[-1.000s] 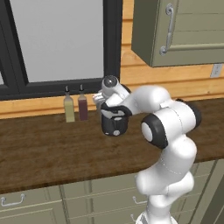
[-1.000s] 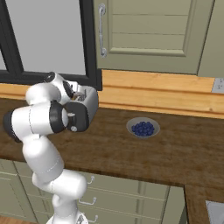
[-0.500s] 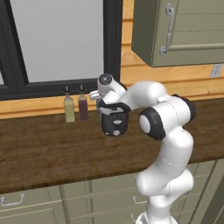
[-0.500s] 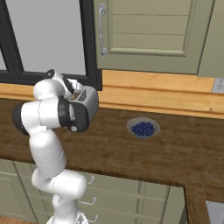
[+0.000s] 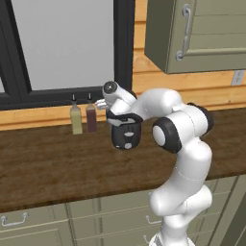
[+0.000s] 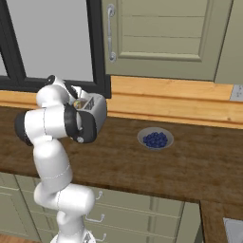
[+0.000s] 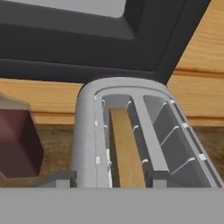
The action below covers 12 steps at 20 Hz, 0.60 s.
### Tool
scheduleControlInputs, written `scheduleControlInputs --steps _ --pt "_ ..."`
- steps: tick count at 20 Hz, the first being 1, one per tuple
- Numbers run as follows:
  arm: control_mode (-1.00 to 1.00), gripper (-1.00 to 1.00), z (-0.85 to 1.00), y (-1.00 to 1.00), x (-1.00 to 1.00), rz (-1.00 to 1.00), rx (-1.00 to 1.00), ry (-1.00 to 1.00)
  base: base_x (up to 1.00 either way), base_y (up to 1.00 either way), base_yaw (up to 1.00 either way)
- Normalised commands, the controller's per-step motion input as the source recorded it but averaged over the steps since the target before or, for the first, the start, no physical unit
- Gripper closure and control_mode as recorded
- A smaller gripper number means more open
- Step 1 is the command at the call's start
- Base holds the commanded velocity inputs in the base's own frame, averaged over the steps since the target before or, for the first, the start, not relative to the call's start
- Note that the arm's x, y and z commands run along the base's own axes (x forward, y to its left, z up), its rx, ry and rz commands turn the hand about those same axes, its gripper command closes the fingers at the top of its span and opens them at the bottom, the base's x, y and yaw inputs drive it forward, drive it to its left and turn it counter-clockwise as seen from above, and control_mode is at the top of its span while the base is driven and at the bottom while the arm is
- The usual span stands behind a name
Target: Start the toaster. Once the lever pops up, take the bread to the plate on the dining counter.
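The toaster (image 7: 127,131) runs lengthwise toward 12 o'clock, the bread (image 7: 127,153) edge-up in its left slot; jaw spacing unclear.

Bread (image 7: 127,151) upright in toaster's (image 7: 87,140) left slot.

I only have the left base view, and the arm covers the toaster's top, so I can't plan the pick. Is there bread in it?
Observer: Yes. The hand view shows one slice of bread standing in one slot of the toaster. The other slot is empty.
Operator: Is anything else on that worktop past the arm?
Observer: In the right base view a bowl of blueberries sits on the counter, apart from the toaster.
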Motion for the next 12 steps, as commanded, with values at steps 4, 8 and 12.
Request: scheduleControlInputs --steps 4,8,12 --pt "-1.00 1.00 -0.10 -0.38 -0.04 -0.11 0.00 0.00 0.00 0.00 0.00" --pt "-1.00 1.00 -0.01 -0.35 -0.09 -0.10 0.00 0.00 0.00 0.00 0.00" --pt "-1.00 1.00 0.16 -0.11 -0.23 -0.06 0.00 -0.07 0.00 0.00 0.00"
